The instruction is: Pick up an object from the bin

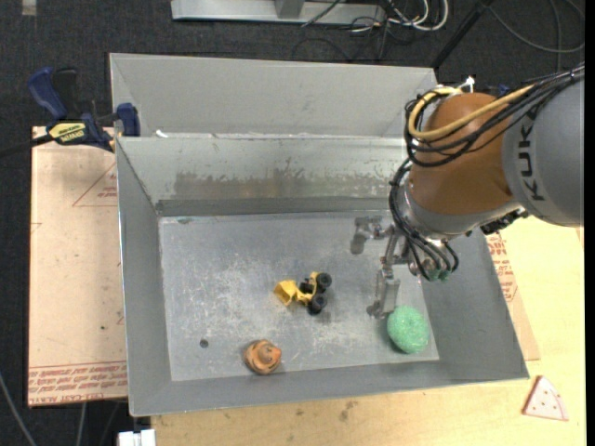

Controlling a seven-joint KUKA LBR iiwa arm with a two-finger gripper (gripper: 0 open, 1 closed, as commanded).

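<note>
Where the smooth orange-brown wrist cover (460,161), looped with cables (429,119), comes in from the right, the hand (369,279) hangs low over the right part of the grey metal bin (223,249). Its 2 thin metal fingers (381,291) stand apart with only scuffed floor between them, so it holds nothing. Just beside the nearer finger's tip, toward the bin's front right corner, lies a green lump (407,330), oval and rough like sponge or foam; I cannot tell whether they touch. Near the middle of the floor lies a small yellow toy vehicle (305,293) of hard plastic with black wheels, apart from the hand. Toward the front wall rests a round orange-brown thing (263,357) with a lumpy top. The bin's sheet-metal walls slope and are dull and scratched.
</note>
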